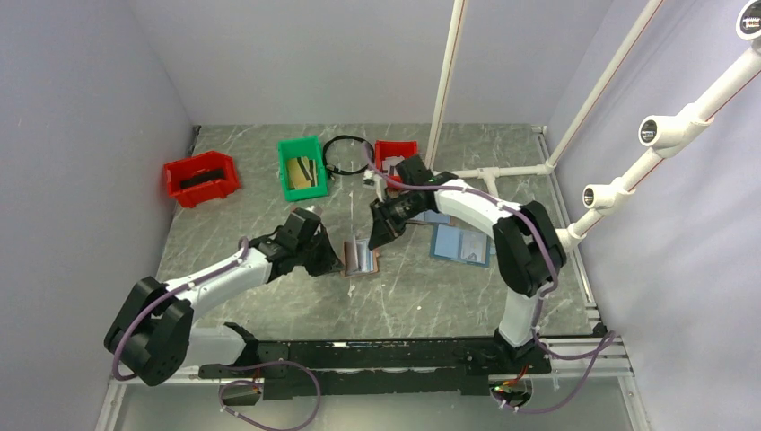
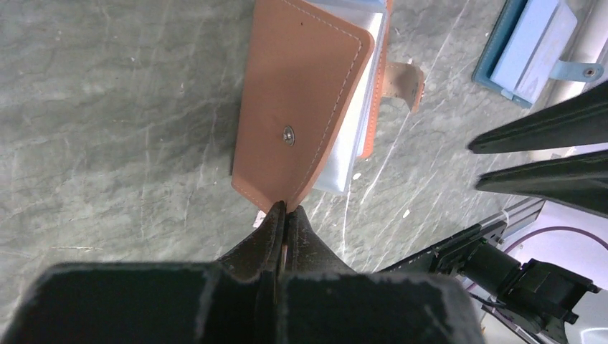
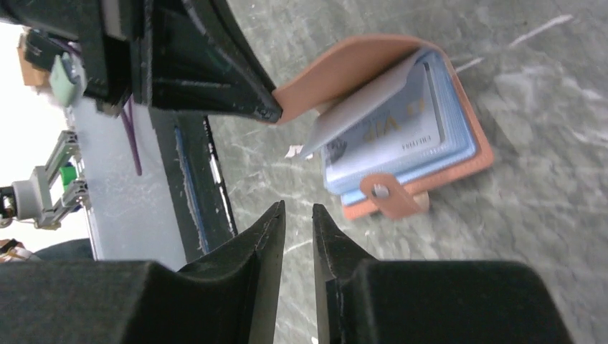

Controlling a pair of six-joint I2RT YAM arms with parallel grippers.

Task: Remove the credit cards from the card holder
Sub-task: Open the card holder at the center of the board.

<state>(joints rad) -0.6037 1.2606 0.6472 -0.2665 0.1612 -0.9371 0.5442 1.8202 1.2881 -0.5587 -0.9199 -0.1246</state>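
Note:
The card holder (image 1: 362, 257) lies on the grey table between my arms, its reddish-brown cover (image 2: 301, 100) lifted off the pale blue pages. My left gripper (image 2: 287, 209) is shut on the cover's near corner and holds it up; it also shows in the top view (image 1: 334, 262). In the right wrist view the holder (image 3: 459, 161) is open, and a pale credit card (image 3: 391, 136) printed "VIP" shows in the top pocket. My right gripper (image 3: 298, 208) hovers just short of the holder, jaws a narrow gap apart and empty; it also shows in the top view (image 1: 377, 238).
A second holder with a blue cover (image 1: 460, 243) lies right of the brown one. A red bin (image 1: 201, 177), a green bin (image 1: 302, 167), a black ring (image 1: 347, 154) and a small red bin (image 1: 395, 154) stand at the back. White pipes (image 1: 502, 171) rise at the back right.

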